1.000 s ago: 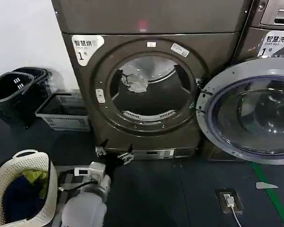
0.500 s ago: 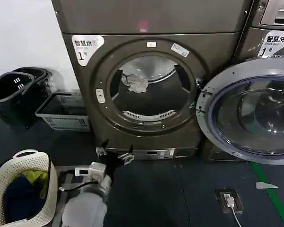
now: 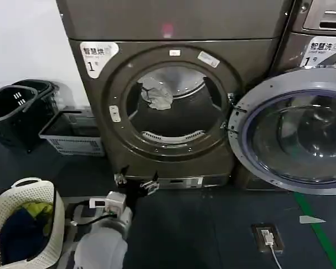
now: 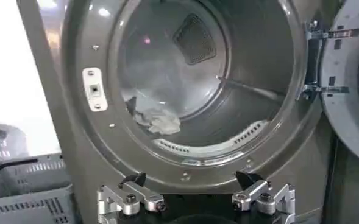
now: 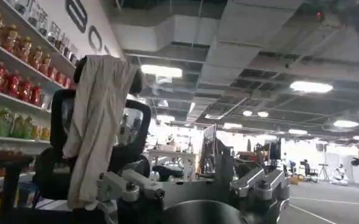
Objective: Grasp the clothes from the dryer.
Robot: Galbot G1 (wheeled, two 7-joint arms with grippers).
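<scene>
The dryer (image 3: 95, 112) is a bronze-grey front loader marked 1, and its round porthole stands wide open. A small pale grey-white wad, the clothes (image 3: 155, 93), lies inside the drum at its upper left. My left gripper (image 3: 138, 177) hovers low in front of the dryer's base, below the porthole. It is open and holds nothing. In the left wrist view the left gripper (image 4: 190, 180) points at the porthole rim, with the clothes (image 4: 158, 121) well beyond it in the drum. My right gripper (image 5: 194, 182) is parked facing away into the room, open and empty.
The dryer's glass door (image 3: 252, 95) is swung open to the right, in front of a second machine (image 3: 319, 33). A white basket (image 3: 28, 188) of dark blue and yellow-green garments sits at the lower left. Black baskets (image 3: 14, 103) and a grey crate (image 3: 70, 134) line the left wall.
The head view has shifted slightly, so the dryer and baskets sit a little further left. The left gripper stays low before the dryer, still open.
</scene>
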